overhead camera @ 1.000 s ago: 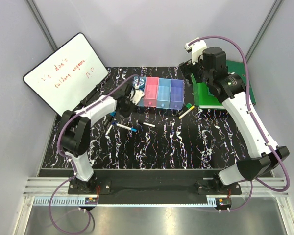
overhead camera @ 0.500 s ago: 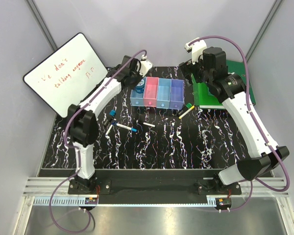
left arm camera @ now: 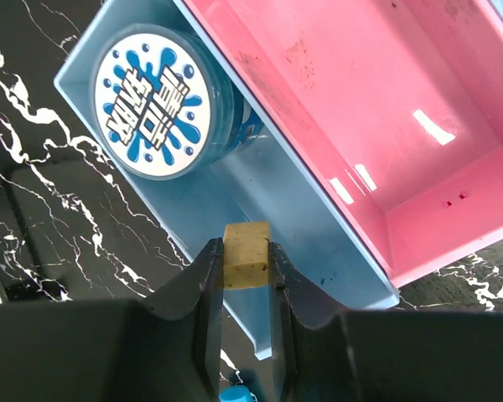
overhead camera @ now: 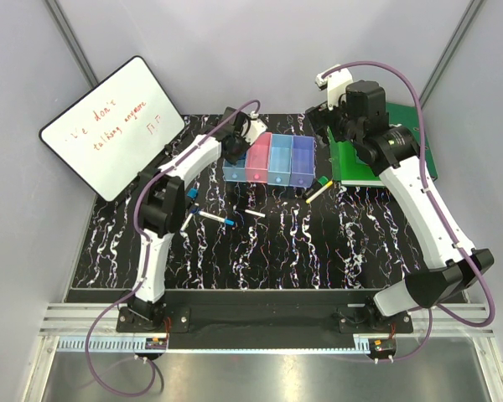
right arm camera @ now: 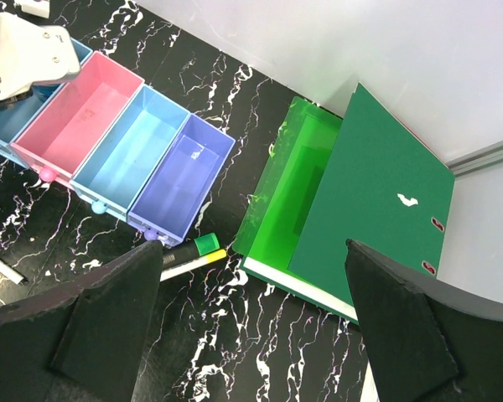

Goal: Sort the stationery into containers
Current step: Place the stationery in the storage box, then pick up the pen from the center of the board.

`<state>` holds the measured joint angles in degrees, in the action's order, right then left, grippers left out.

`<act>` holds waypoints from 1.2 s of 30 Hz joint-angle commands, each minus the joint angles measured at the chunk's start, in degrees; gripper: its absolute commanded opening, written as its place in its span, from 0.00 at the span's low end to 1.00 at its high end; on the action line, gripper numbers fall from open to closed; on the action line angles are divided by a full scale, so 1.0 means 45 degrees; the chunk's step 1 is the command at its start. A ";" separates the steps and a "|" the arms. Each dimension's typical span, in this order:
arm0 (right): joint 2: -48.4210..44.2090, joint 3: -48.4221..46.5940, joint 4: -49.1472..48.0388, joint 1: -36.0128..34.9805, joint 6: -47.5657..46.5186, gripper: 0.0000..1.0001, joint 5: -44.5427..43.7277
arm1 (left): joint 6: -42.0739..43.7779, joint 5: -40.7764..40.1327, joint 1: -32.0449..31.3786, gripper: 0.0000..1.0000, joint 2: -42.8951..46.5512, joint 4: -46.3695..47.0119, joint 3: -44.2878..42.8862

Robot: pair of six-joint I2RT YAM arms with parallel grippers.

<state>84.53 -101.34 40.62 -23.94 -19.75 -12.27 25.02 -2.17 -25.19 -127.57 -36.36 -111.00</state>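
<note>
Tan block (left arm camera: 246, 254), small and squarish, sits pinched between the narrowly set left fingers (left arm camera: 204, 280), over the blue bin (left arm camera: 264, 197). A round blue tub (left arm camera: 155, 102) lies at that bin's far end. Right fingers (right arm camera: 101, 327) stand wide, holding nothing.

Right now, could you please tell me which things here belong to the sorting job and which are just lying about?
Part of the job:
- four joined bins
- round blue tub, already in a bin
- small tan block, held in the left tool
- loose markers in front of the bins
- green-capped marker beside the bins

Just lying about:
- green binders
- whiteboard with red writing
</note>
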 commanded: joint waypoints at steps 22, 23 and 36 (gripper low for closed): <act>-0.0366 -0.0059 0.0016 0.0048 -0.0279 0.98 0.0343 | -0.0658 0.1069 -0.0027 0.55 0.5493 0.0775 0.3549; -0.0367 -0.0039 0.0113 0.0048 -0.0280 0.98 0.0538 | -0.0483 0.1127 -0.0027 0.55 0.6290 0.0794 0.4076; -0.0912 0.0019 0.0426 0.0048 -0.0494 0.97 0.0989 | 0.1272 0.1988 -0.0769 0.64 0.6943 0.1048 0.8144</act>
<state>83.96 -101.32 42.72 -23.94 -20.86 -8.80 25.80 4.73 -26.89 -94.56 -33.93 -74.74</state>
